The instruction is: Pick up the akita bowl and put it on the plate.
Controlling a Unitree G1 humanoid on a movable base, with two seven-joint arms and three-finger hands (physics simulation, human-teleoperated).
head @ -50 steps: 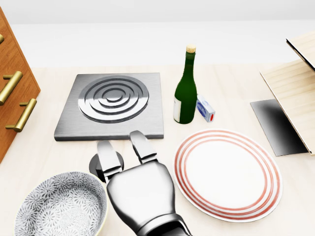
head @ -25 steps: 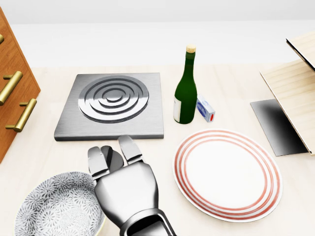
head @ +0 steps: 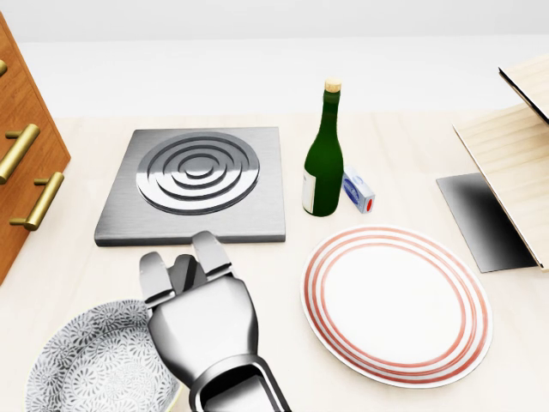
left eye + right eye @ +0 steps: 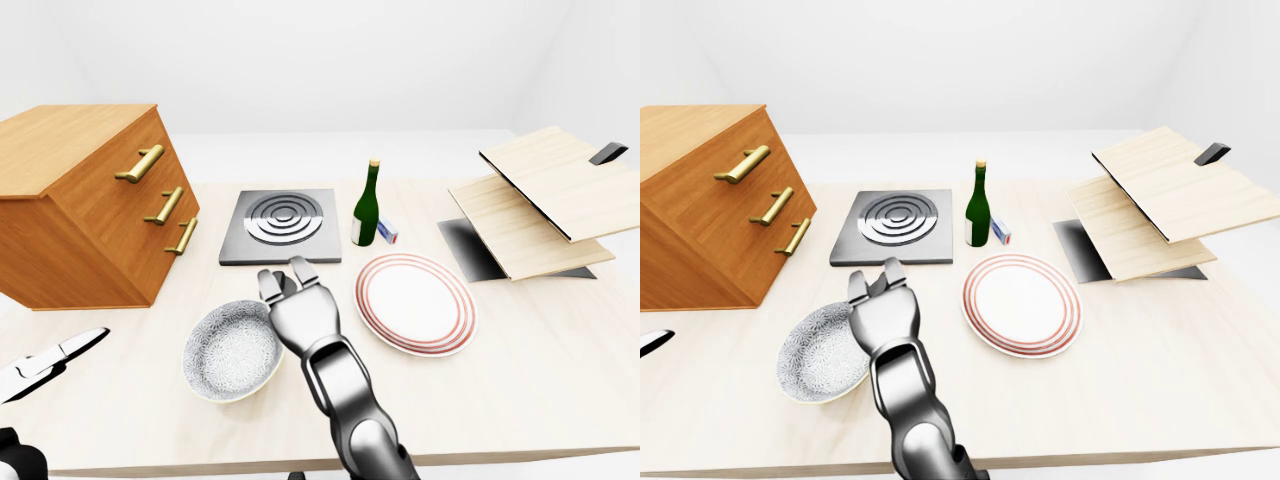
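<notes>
Left of the plate (image 3: pixel 395 305) in the head view, the akita bowl (image 3: pixel 90 365) lies partly under your right hand (image 3: pixel 202 322), fingers (image 3: pixel 212 255) spread and empty — a shallow grip on its rim may let it tip or slip.

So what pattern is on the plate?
The plate is white with concentric red rings round its rim, clearest in the head view.

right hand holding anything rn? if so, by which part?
Nothing held. The right hand is open at the bowl's right rim, fingers not closed round it.
</notes>
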